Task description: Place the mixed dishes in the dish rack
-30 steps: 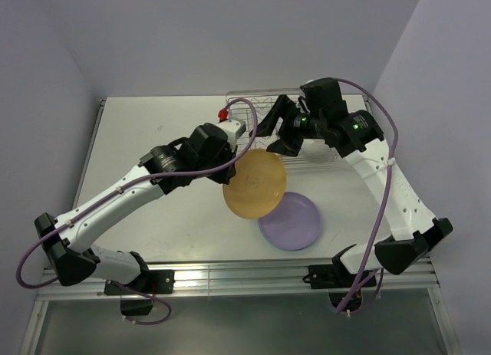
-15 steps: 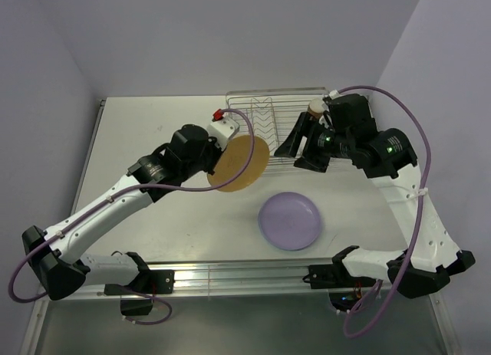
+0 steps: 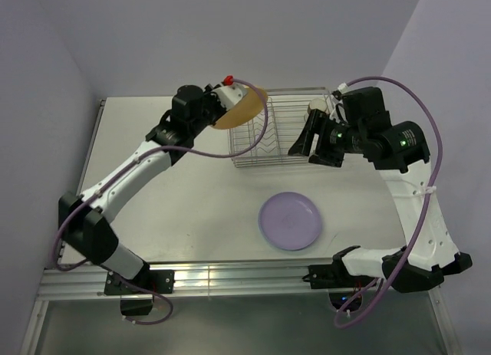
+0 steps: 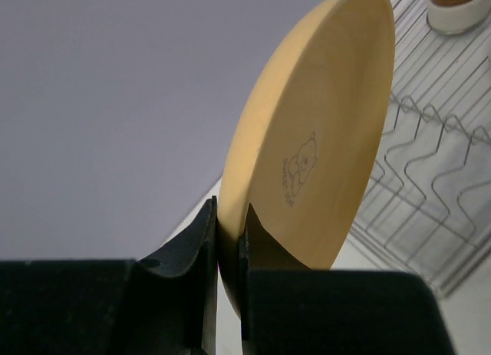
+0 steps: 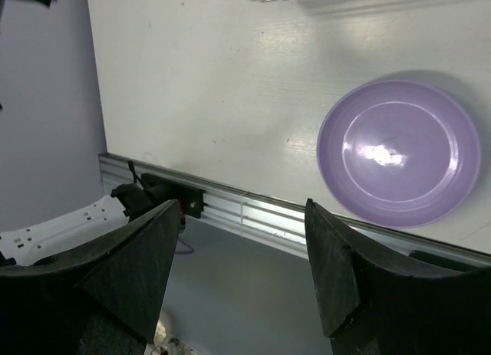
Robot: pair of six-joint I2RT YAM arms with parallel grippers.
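the table (image 3: pixel 169 202) fills the middle of the top view, and the dish rack (image 3: pixel 280 136) sits at its upper centre. the purple plate (image 3: pixel 290 221) lies flat on the table low and right of centre, well apart from the rack, not yet loaded. the orange plate (image 4: pixel 322 140) is up in the air at the rack's upper left corner, tilted on edge. the cup (image 3: pixel 316 107) seems to sit at the rack's right end. i can't find a blue plate or a bowl in any view.

my left gripper (image 4: pixel 229 217) is clamped on the orange plate's rim, just a thin pinch at the lower edge. my right gripper (image 5: pixel 242 209) has its jaws spread and empty, hanging by the rack's right side.

my worry: with so small a bite, the plate could swing or slide out as i lower it. if its edge lands on a side wire instead of a divider slot, it may tip out or shove the rack. the right arm is close enough to get clipped.
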